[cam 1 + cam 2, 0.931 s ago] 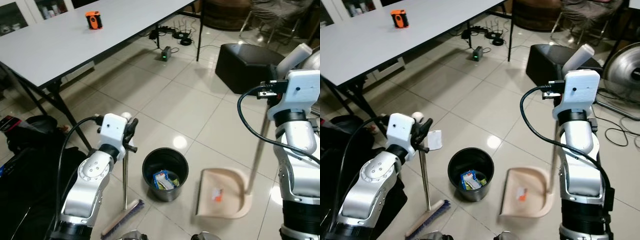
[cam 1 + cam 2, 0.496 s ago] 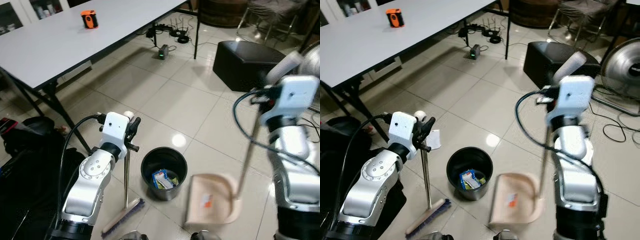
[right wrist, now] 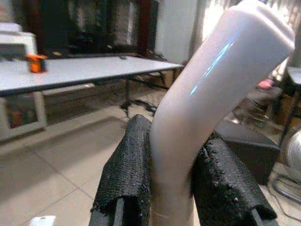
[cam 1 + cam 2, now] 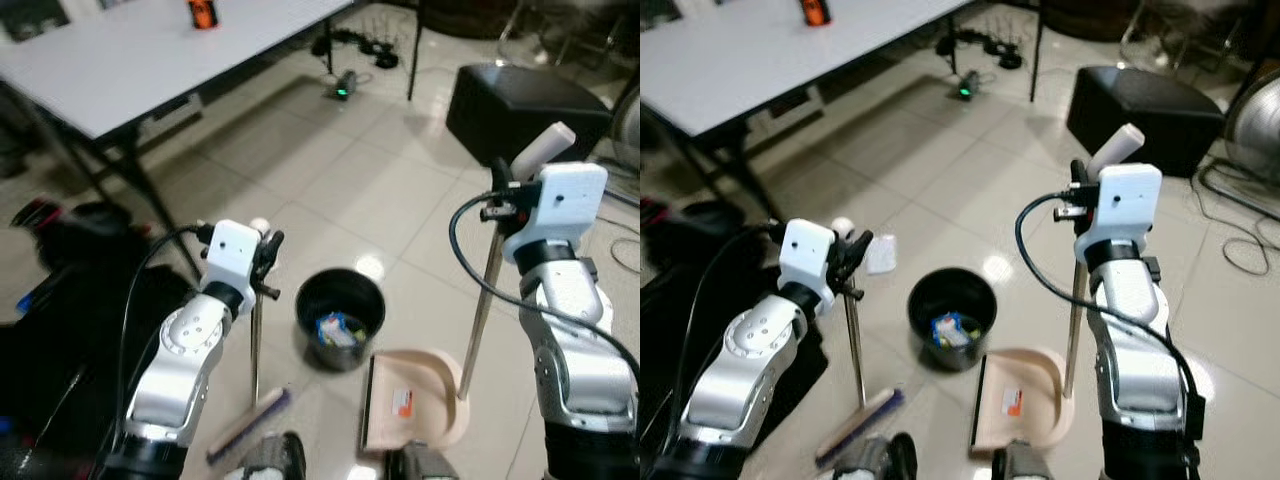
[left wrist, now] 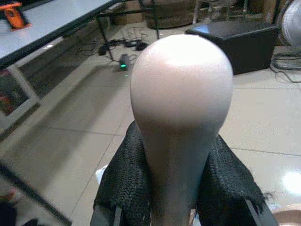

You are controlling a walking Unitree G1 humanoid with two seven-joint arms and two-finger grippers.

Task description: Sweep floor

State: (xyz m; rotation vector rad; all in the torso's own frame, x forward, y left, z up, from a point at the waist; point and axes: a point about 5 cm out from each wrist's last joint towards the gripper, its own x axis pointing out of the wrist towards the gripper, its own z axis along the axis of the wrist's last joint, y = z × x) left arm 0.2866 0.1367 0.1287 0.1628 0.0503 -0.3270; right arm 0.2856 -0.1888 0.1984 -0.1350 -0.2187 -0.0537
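Observation:
My left gripper (image 4: 268,262) is shut on the broom handle (image 4: 254,340), whose rounded cream top (image 5: 181,89) sits between the black fingers (image 5: 124,183). The broom head (image 4: 248,424) rests on the tiles near my feet. My right gripper (image 4: 503,205) is shut on the dustpan handle (image 3: 207,103), a cream grip atop a long pole (image 4: 478,312). The beige dustpan (image 4: 410,414) sits on the floor just right of the black bin (image 4: 340,318), with a small orange-and-white sticker (image 4: 403,403) on it. The bin holds wrappers.
A grey table (image 4: 170,50) with an orange object (image 4: 203,13) stands at the back left. A black ottoman (image 4: 525,105) is at the back right, cables and a power strip (image 4: 345,88) behind. Black bags (image 4: 60,300) lie at my left. A white scrap (image 4: 881,253) lies on the tiles.
The camera has shifted as I move. The dustpan has come left to sit close beside the bin, its pole now more upright. The broom stays upright in my left gripper.

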